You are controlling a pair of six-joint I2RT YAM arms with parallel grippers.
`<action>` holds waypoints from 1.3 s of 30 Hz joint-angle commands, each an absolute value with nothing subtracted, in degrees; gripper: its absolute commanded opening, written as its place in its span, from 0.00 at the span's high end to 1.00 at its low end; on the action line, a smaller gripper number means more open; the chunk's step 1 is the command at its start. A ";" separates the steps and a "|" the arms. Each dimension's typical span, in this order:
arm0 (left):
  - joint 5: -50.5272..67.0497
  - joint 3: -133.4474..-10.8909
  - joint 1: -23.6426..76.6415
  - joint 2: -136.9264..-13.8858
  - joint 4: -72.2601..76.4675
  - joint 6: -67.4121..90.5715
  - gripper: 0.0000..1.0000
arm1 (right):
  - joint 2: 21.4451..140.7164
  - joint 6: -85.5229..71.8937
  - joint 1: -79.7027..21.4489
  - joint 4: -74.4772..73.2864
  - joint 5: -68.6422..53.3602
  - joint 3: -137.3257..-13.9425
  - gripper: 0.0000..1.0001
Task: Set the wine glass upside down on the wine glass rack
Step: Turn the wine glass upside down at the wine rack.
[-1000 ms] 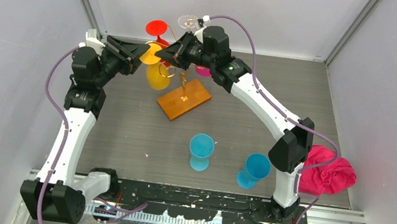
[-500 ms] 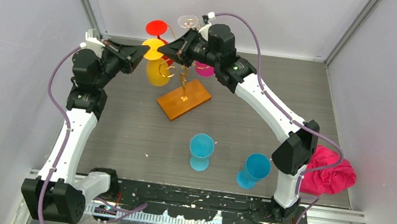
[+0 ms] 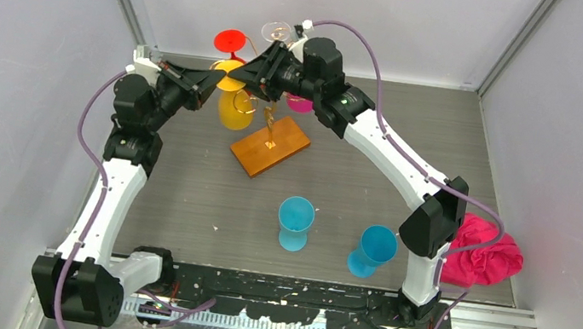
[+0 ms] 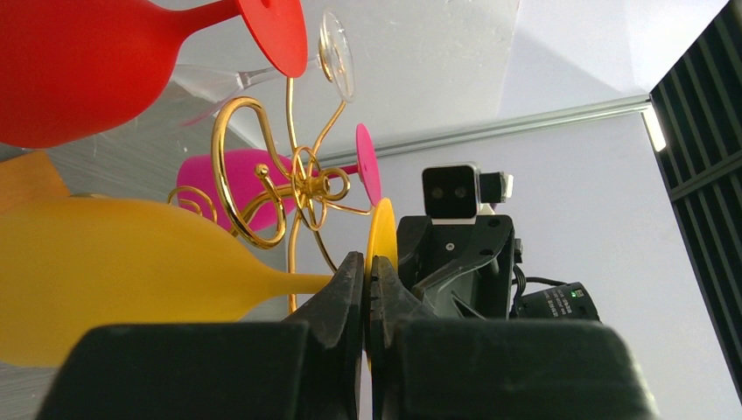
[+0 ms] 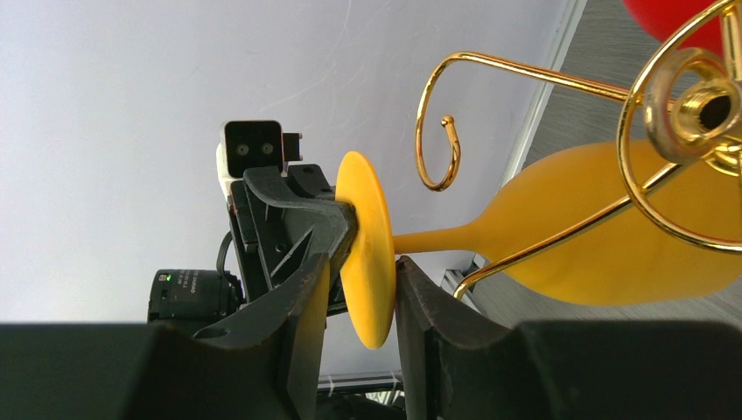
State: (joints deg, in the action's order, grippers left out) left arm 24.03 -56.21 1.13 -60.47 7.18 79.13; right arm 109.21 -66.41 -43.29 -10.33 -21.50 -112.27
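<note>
The yellow wine glass (image 3: 235, 112) lies tilted among the gold wire arms of the wine glass rack (image 3: 271, 146), its stem beside a scroll arm (image 5: 437, 131). My left gripper (image 4: 367, 267) is shut on the rim of the glass's round foot (image 4: 382, 232). My right gripper (image 5: 363, 280) is open with the same foot (image 5: 363, 236) between its fingers. The right finger touches the foot, and a gap shows on the left side. In the top view both grippers meet at the foot, the left gripper (image 3: 216, 78) from the left and the right gripper (image 3: 241, 82) from the right.
A red glass (image 3: 231, 40), a clear glass (image 3: 275, 31) and a magenta glass (image 3: 299, 104) hang on the rack. Two blue cups (image 3: 295, 217) (image 3: 375, 247) stand near the front. A pink cloth (image 3: 482, 252) lies beside the right arm's base.
My left gripper has moved right and shut on the yellow glass's foot. My right gripper, shut on that foot before, has opened its fingers.
</note>
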 commanded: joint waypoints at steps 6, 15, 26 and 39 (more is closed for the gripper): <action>22.64 -56.17 1.32 -60.87 12.13 79.44 0.99 | 103.69 -63.37 -43.47 -10.26 -20.11 -111.77 0.58; 21.98 -57.63 1.49 -63.55 13.45 79.71 0.99 | 102.14 -62.32 -43.34 -10.61 -19.28 -110.59 0.58; 20.43 -59.59 1.56 -66.18 13.29 78.84 0.99 | 100.78 -60.95 -43.35 -11.09 -18.63 -109.93 0.58; 18.17 -59.91 1.58 -67.02 14.06 78.76 0.99 | 99.20 -59.83 -43.20 -10.81 -17.96 -108.66 0.58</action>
